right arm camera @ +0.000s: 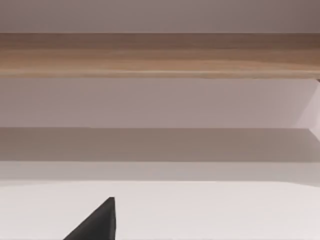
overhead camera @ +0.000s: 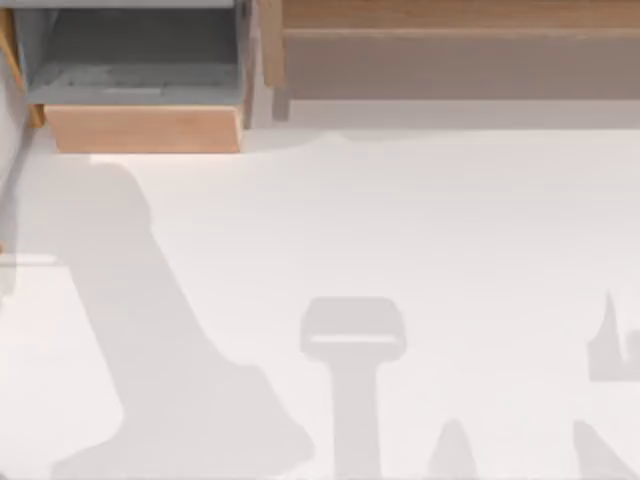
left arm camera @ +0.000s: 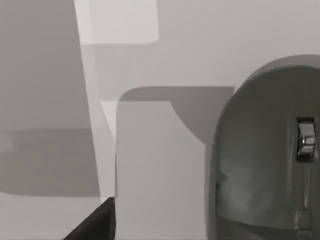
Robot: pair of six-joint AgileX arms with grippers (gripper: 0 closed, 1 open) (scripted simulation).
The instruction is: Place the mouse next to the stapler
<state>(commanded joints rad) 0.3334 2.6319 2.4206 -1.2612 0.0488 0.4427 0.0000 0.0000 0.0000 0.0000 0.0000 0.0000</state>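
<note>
A grey mouse [left arm camera: 260,150] with a metallic scroll wheel lies on the white table, close in the left wrist view. A dark edge of my left gripper [left arm camera: 95,226] shows at the side of that view, apart from the mouse. In the right wrist view, a dark edge of my right gripper [right arm camera: 97,222] hangs over bare white table, facing a wooden shelf. The stapler is out of view.
An open drawer [overhead camera: 145,128] with a wooden front and grey inside juts out at the table's back left. A long wooden shelf unit [overhead camera: 450,25] runs along the back right. A pale patch of table shows beside the mouse. Arm shadows fall across the table [overhead camera: 450,230].
</note>
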